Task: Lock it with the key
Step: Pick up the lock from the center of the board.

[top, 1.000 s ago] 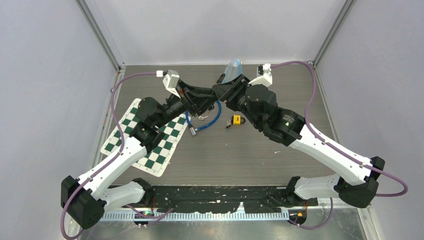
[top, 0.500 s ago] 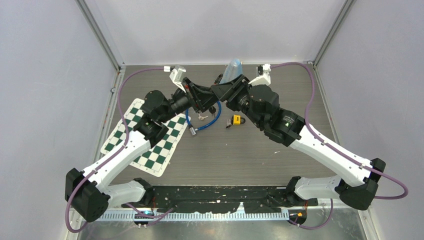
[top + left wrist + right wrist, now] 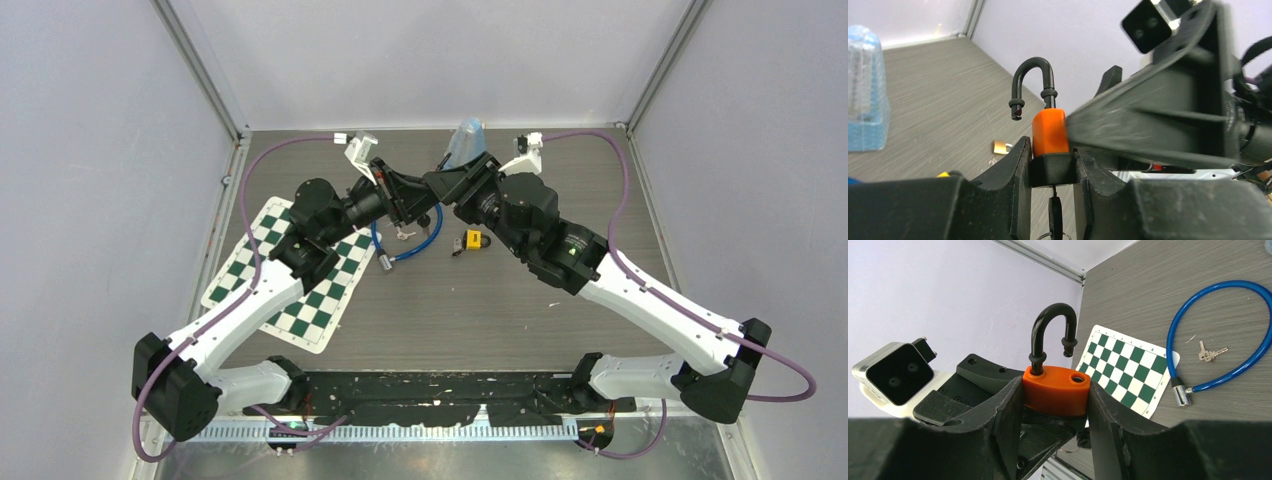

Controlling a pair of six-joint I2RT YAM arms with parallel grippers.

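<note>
Both hands meet above the table toward 12 o'clock in the top view. The right hand (image 3: 1055,399) is clamped on the orange body of the padlock (image 3: 1054,386), held aloft with its shackle (image 3: 1037,342) pointing to 12 o'clock. The shackle is open: one leg sits in the body, while the free toe is swung out to the side of its socket, apart from it. The left hand (image 3: 1052,161) is closed from 9 o'clock on the black lower part of the padlock's body, above the key; a ring and a second key dangle beneath it.

On the table lie a yellow padlock (image 3: 472,240) at 4 o'clock of the hands, a blue cable lock (image 3: 1180,395) with spare keys (image 3: 1212,354) inside its loop, and a chessboard mat (image 3: 1128,370) at 8 o'clock.

The step in hand appears to be passing the padlock from the right hand to the left. To do it well, the right hand should let go only once the left is gripping the flat faces squarely. The left hand should hold the body still without side load, lest the padlock twist or slip out. The toe must be seated fully in its socket before the lock can count as fastened.
</note>
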